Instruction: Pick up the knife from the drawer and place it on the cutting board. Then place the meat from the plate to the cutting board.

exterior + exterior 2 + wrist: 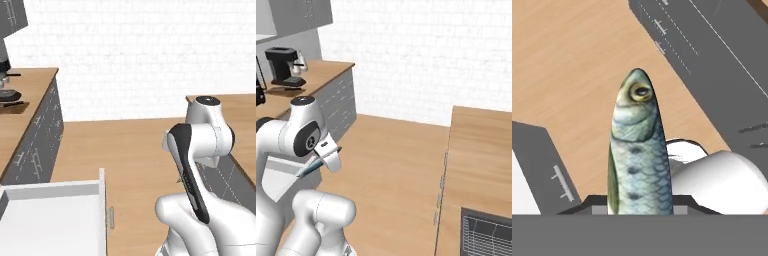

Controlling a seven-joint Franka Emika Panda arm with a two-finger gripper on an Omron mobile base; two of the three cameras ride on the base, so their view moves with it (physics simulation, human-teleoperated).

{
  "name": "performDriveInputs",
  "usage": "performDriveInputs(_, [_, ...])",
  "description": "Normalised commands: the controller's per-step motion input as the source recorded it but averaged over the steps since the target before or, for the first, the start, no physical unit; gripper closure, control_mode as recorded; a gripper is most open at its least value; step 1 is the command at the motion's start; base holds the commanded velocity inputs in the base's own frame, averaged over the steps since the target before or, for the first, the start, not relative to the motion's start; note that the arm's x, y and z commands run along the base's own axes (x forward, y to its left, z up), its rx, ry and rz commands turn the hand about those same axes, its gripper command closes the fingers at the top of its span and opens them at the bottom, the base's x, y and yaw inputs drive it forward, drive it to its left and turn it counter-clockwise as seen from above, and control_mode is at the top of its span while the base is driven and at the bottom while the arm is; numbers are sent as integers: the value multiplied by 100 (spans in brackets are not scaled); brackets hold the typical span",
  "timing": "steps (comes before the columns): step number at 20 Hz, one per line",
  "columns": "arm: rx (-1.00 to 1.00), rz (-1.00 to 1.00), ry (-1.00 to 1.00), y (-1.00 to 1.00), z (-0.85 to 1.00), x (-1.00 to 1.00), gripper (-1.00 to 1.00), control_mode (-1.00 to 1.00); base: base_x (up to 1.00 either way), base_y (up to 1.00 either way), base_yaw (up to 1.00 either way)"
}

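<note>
The tool [323, 159] is closed narrowly on the meat [638, 150], which is a whole fish, gripped around its middle so that the front of the body juts straight out past the fingers, head farthest from the hand. In the right base view it shows as a slim pale sliver slanting down to the left from the tool, carried in the air over the floor between the two runs of cabinets.

Going by size: the drawer [55, 220] stands pulled out at the near left, its white inside bare as far as the left base view reaches. The board [14, 106] lies well apart on the far left counter [27, 85], with a dark-handled knife [12, 104] seemingly on it (too small to be sure).

I judge the fish light but slippery, scaled and tapering, and probably a little floppy. A hold around the middle leaves the head end unsupported, so it may sag or swivel. Gripping mid-body, across the thickest part, is the steadier place.
</note>
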Motion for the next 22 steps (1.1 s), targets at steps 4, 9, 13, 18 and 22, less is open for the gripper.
performDriveInputs(4, [0, 0, 0, 0, 0, 0, 100, 100, 100, 22, -21])
performDriveInputs(9, [0, 0, 0, 0, 0, 0, 100, 100, 100, 23, -8])
performDriveInputs(13, [0, 0, 0, 0, 0, 0, 100, 100, 100, 13, 0])
performDriveInputs(18, [0, 0, 0, 0, 0, 0, 100, 100, 100, 24, 19])
performDriveInputs(22, [0, 0, 0, 0, 0, 0, 100, 100, 100, 32, 41])
